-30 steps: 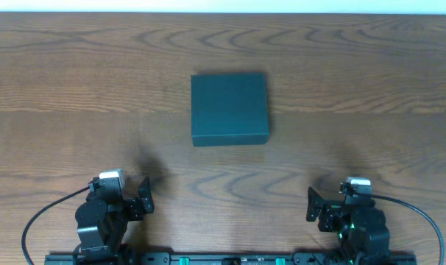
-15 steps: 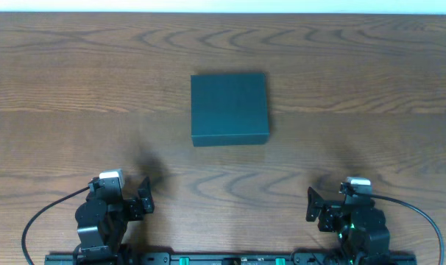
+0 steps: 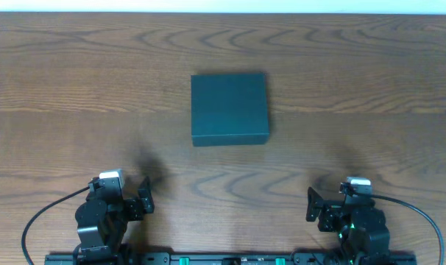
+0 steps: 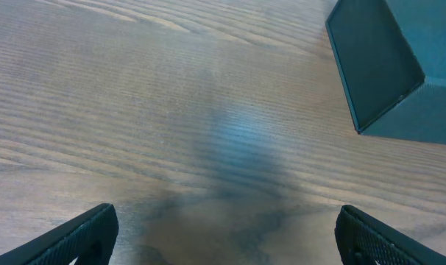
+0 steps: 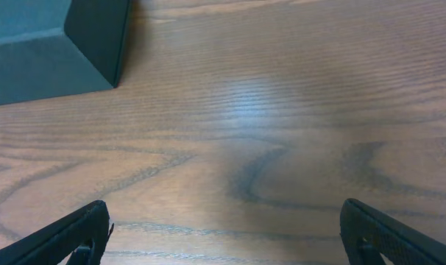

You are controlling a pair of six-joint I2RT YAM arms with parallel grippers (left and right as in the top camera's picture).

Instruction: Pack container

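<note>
Surface: brown wood-grain table (image 3: 76,88), with a pale strip running along its far edge. A black mounting rail (image 3: 230,259) lies along the near edge.

Container (image 3: 229,109): dark teal, matte, squarish box. It sits flat on the table, centred left to right and toward the far half. From overhead the top face is plain and level, so the lid appears shut. Nothing touches it.

Left gripper (image 3: 126,196): parked at the near-left edge, well apart from the container. In the left wrist view both black fingertips (image 4: 90,230) sit at the frame's bottom corners. The jaws are spread wide with only bare wood between them. The container's near-left corner (image 4: 388,73) shows at upper right in that view.

Right gripper (image 3: 335,203): parked at the near-right edge, mirroring the left and also well clear of the box. The right wrist view shows the fingertips (image 5: 76,234) at the bottom corners. These jaws are spread wide and hold nothing. The container's corner (image 5: 54,44) shows at upper left.

A black cable (image 3: 43,221) loops out from the left arm's wrist, and another (image 3: 422,217) loops out from the right arm's wrist.
</note>
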